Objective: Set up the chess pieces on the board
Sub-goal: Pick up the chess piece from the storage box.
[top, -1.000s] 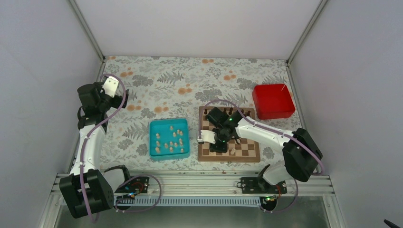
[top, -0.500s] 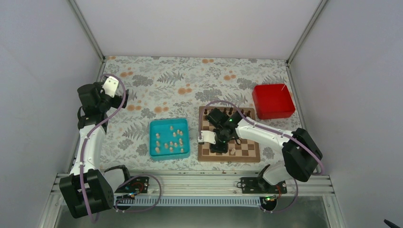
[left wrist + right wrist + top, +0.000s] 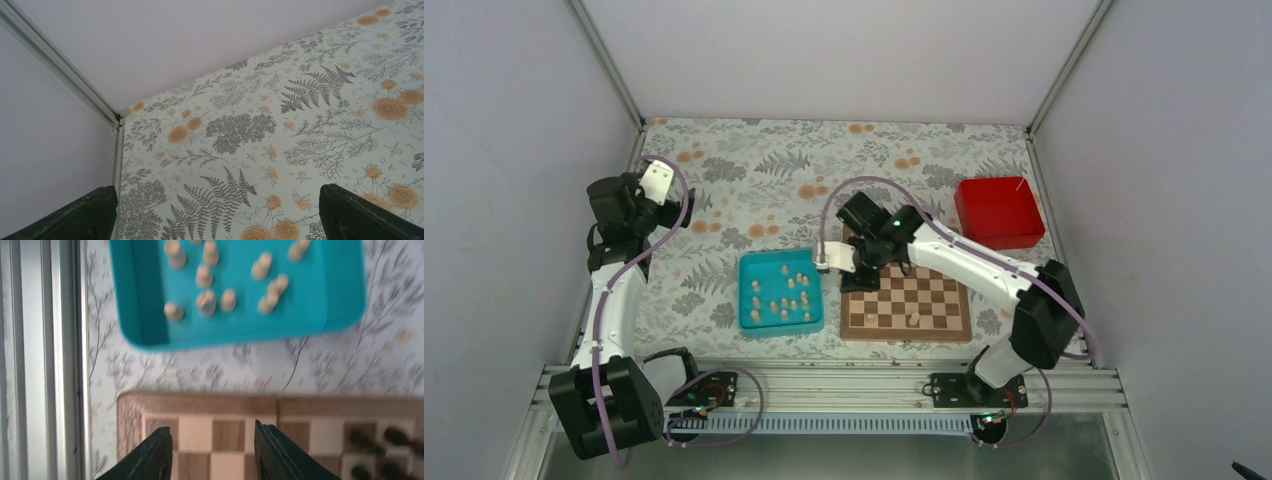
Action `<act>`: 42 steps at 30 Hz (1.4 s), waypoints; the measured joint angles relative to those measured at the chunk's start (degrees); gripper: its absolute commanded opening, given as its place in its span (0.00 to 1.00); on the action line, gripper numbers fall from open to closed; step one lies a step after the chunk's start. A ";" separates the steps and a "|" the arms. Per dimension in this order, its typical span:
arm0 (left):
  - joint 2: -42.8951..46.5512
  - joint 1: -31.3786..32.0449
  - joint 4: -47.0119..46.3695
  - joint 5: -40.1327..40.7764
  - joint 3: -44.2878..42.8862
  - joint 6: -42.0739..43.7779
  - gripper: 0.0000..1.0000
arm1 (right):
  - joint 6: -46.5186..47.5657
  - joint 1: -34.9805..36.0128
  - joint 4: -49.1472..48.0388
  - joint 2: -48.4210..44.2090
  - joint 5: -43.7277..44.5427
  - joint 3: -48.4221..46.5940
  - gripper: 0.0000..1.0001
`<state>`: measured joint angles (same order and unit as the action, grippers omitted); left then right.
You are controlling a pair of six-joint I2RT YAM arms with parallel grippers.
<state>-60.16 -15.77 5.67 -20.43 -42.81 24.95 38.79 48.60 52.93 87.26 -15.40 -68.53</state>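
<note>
The board [image 3: 854,326] lies right of centre, with two pale chess pieces [image 3: 913,320] standing in its near row and dark chessmen [image 3: 921,240] along its far edge. Several more pale chess pieces [image 3: 782,300] lie in the teal tray [image 3: 749,322]. My right gripper [image 3: 860,272] hovers over the board's left edge, open and empty. In the right wrist view its fingers [image 3: 212,440] frame bare squares of the board [image 3: 200,405], and the tray [image 3: 345,290] with the pieces [image 3: 205,300] lies beyond. My left gripper [image 3: 656,180] is raised at the far left, open and empty [image 3: 220,215].
A red box [image 3: 997,212] stands at the back right of the board. The floral cloth [image 3: 774,180] covers the table, and white walls close it in on three sides. A metal rail [image 3: 824,385] runs along the near edge.
My right gripper has opened and swung from the board's near middle to its far left edge, towards the tray. The left arm has not moved.
</note>
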 measured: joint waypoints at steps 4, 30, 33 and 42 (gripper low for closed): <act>0.00 0.02 0.02 -0.22 0.00 -0.13 1.00 | 1.11 2.75 -0.15 7.30 0.24 -8.87 0.44; 0.17 0.00 0.42 -0.85 0.00 -0.17 1.00 | 5.97 18.08 -1.11 37.59 -1.49 -36.81 0.39; 0.17 0.00 0.42 -0.85 0.00 -0.17 1.00 | 6.08 18.43 -0.96 38.42 -1.97 -37.29 0.37; 0.24 0.00 0.39 -0.83 0.07 -0.35 1.00 | 6.19 19.12 -0.85 38.91 -2.12 -38.27 0.36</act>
<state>-59.92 -15.77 6.07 -21.26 -42.74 24.60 44.97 67.72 52.07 126.17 -17.52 -106.80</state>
